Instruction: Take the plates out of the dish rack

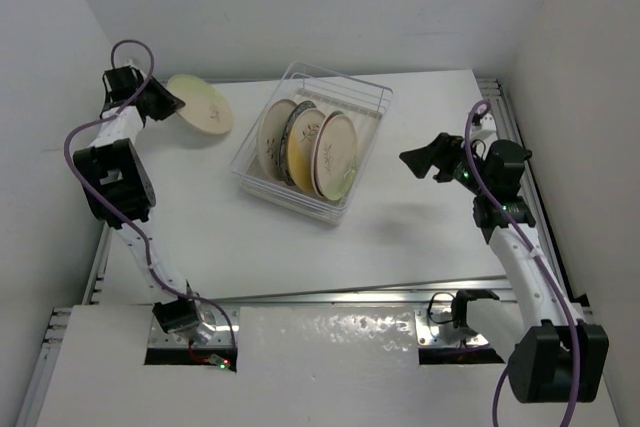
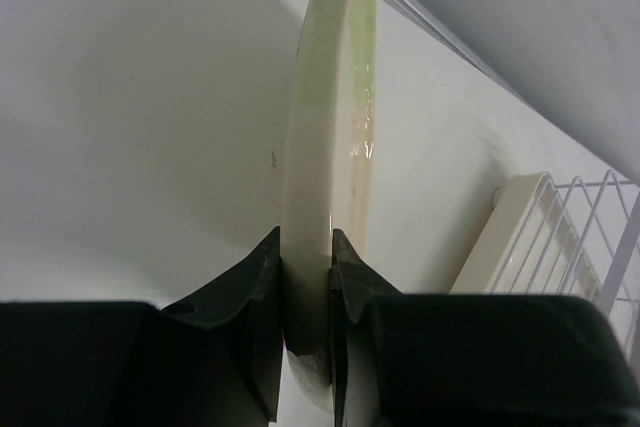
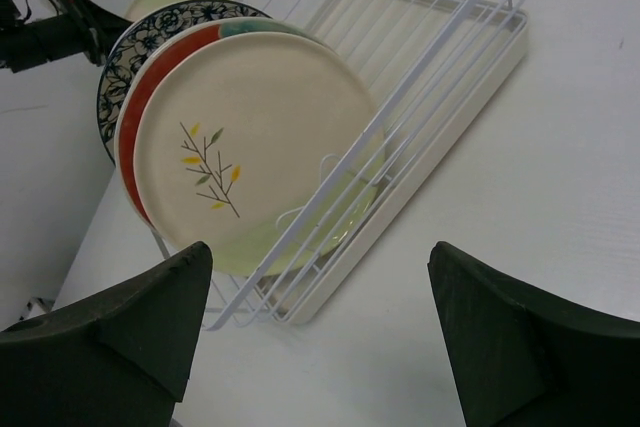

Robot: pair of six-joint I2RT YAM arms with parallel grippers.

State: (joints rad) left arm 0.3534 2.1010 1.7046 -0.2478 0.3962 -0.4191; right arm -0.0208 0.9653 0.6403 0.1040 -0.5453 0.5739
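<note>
Cream plate (image 1: 203, 105) rim-pinched in left tool (image 1: 164, 102), clear of rack (image 1: 371, 97) for set-down; right tool (image 1: 424, 159) spread wide facing racked plates (image 1: 328, 153)

From the top camera I look steeply down from above and behind the rig, far enough off to take in the whole table (image 1: 420, 237) and the rack (image 1: 350, 95). My left wrist camera peers along the left gripper (image 2: 305, 242) at the plate (image 2: 330, 97) pinched there, edge-on and very close, with a rack corner at right. My right wrist camera looks out through the spread right gripper (image 3: 320, 247), down on the plates (image 3: 260, 147) from nearby. All three views share the rack.
</note>
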